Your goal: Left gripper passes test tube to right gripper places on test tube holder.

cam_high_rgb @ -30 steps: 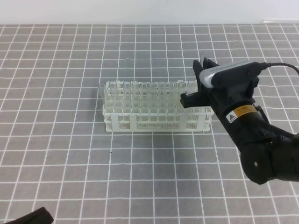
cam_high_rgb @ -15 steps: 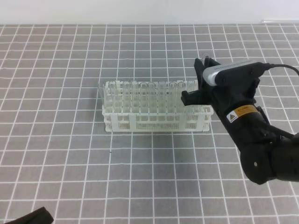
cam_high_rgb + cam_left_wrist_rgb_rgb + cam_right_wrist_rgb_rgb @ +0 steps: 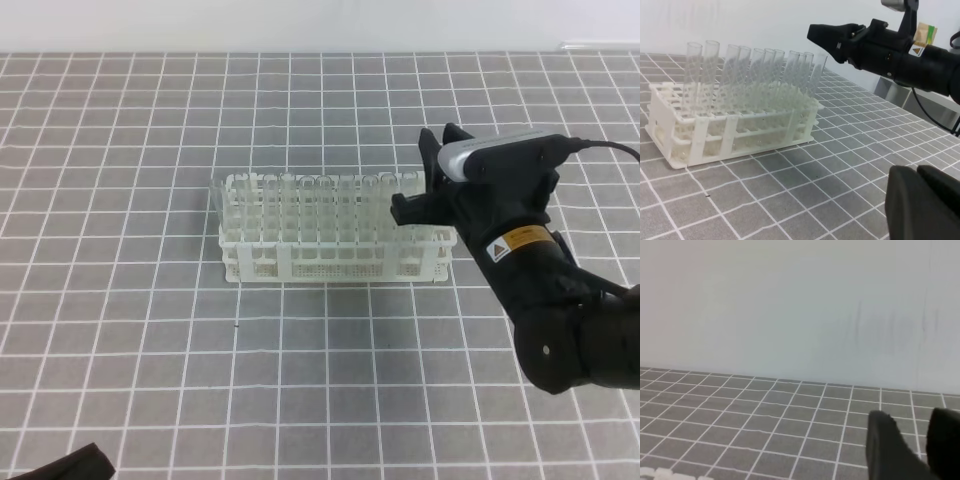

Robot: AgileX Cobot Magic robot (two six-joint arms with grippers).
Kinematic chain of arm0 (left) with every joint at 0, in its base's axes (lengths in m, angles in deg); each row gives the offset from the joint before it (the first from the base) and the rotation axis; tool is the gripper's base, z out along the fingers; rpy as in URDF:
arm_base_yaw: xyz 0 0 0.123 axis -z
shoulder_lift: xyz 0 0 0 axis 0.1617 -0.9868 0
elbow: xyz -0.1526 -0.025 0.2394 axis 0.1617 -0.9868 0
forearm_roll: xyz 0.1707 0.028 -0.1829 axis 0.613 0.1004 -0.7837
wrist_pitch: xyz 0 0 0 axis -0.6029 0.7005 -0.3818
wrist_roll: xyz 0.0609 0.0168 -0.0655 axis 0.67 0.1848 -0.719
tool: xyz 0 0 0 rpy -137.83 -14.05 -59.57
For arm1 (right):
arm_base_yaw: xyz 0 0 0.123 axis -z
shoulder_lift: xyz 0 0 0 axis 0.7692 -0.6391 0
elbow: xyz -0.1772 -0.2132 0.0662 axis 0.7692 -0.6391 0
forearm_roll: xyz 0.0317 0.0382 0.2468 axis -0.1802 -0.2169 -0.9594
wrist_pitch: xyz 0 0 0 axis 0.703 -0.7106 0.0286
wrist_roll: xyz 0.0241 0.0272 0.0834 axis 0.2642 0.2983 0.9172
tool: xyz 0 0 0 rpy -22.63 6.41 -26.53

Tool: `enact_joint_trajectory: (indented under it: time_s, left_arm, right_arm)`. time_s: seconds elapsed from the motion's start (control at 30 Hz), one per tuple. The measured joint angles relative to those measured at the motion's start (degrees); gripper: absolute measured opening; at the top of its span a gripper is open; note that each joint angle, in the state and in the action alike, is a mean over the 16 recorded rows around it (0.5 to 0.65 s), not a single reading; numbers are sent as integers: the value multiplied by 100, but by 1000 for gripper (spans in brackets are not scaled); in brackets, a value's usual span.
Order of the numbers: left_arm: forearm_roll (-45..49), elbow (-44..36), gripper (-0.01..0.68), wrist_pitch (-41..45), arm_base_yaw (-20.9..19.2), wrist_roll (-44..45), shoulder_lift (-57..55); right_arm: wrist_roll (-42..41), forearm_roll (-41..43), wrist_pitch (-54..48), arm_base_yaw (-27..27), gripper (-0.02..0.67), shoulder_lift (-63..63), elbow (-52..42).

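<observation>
The white test tube holder stands mid-table with a row of clear tubes upright in it. My right gripper hovers at the holder's right end, its fingers above and beside the last tube. That tube leans slightly in the left wrist view, just below the right gripper. In the right wrist view the right gripper is open, with an empty gap between its fingers. I cannot tell the passed test tube from the other racked ones. My left gripper is shut and empty, low near the front left.
The surface is a grey mat with a white grid. A plain white wall rises behind the table. The right arm's black cable runs off the right edge. A grey box edge shows beyond the table on the right.
The right gripper's fingers have spread and slid a little right and up. The tube top that stuck up between them no longer shows there. The left arm has stayed put.
</observation>
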Motion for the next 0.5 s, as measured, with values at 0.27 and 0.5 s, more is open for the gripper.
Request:
enact_joint_trajectory:
  time_s: [0.27,0.5]
  left_arm:
    - [0,14,-1,5,2,0,-13]
    - [0,19,-1,10,2,-1,-13]
  right_arm:
    - [-110,9,-91,0,178,306,-111]
    - [-255,24,-635,0,133,1326,-447]
